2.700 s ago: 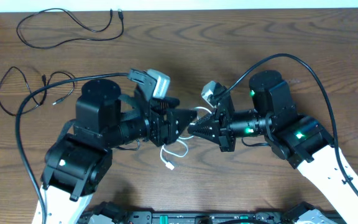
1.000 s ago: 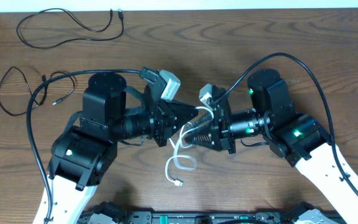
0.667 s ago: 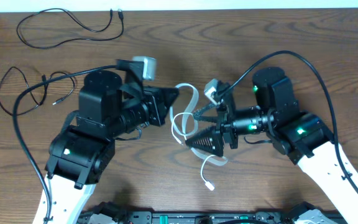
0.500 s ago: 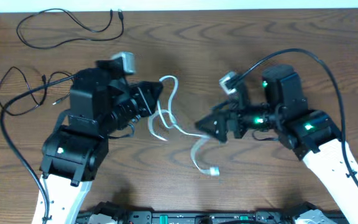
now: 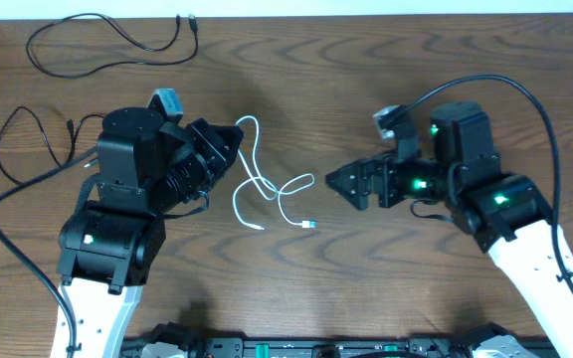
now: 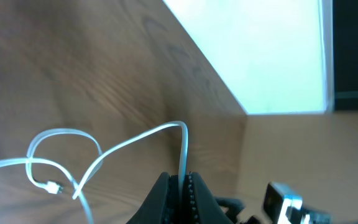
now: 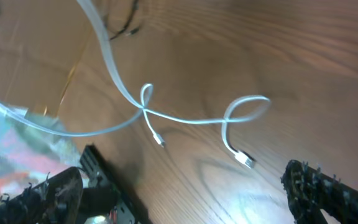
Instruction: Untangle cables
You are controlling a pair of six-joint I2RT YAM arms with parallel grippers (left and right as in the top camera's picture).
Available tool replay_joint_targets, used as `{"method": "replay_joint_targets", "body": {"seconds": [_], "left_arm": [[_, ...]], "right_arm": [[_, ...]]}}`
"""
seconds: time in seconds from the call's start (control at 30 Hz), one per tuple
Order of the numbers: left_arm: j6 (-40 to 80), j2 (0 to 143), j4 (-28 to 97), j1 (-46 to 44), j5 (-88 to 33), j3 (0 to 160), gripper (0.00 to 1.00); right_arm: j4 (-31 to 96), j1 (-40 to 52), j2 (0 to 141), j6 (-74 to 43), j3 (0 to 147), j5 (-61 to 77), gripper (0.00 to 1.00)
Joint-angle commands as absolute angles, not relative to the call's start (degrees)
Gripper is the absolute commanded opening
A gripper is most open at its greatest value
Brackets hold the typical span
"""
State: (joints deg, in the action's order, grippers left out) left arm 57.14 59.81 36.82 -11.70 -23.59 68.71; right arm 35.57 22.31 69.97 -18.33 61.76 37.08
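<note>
L pincer (image 6: 182,179), outstretched, prob. nipping white cable (image 6: 135,140).

Dark wood-grain table (image 5: 366,80), pale strip (image 5: 366,6) along its far edge

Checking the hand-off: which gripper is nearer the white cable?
Left. The left gripper is shut on a middle stretch of the white cable. The right gripper is open and apart from it, beyond the cable's far loop, touching nothing.

Robotics lab bench: a wood-grain table (image 5: 366,60) fills the frame, left arm (image 5: 107,239) and right arm (image 5: 505,214) reaching in from the lower edge.
</note>
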Motion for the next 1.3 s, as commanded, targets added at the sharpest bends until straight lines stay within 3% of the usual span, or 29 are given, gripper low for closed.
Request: {"method": "replay_joint_targets", "body": {"seconds": [0.0, 0.5, 0.67, 0.87, 1.0, 1.13, 1.27], "left_arm": [[69.49, 59.77, 37.52, -11.49, -23.07, 69.34, 0.07], [75.96, 59.86, 44.38, -11.6, -25.43, 69.34, 0.07], [75.96, 59.86, 44.38, -11.6, -25.41, 69.34, 0.07], [75.96, 59.88, 45.01, -11.6, -22.98, 69.34, 0.08], [76.03, 59.88, 45.19, -11.6, -23.33, 69.34, 0.08], [77.25, 59.86, 45.39, -11.6, -25.8, 69.34, 0.08], [77.25, 59.86, 45.45, -11.6, -26.46, 69.34, 0.08]], "right_arm": [[32.32, 26.63, 70.08, -15.11, 62.02, 39.13, 0.99], [17.43, 39.22, 73.54, -16.25, 62.02, 33.08, 0.99], [17.21, 40.36, 75.72, -16.25, 62.02, 33.15, 0.81], [15.44, 42.87, 76.42, -14.52, 62.02, 35.07, 0.86], [14.15, 43.94, 76.42, -14.55, 62.02, 34.54, 0.75], [14.33, 44.25, 77.08, -14.5, 62.02, 32.82, 0.7], [13.91, 44.31, 78.02, -14.59, 62.02, 32.73, 0.4]]}}
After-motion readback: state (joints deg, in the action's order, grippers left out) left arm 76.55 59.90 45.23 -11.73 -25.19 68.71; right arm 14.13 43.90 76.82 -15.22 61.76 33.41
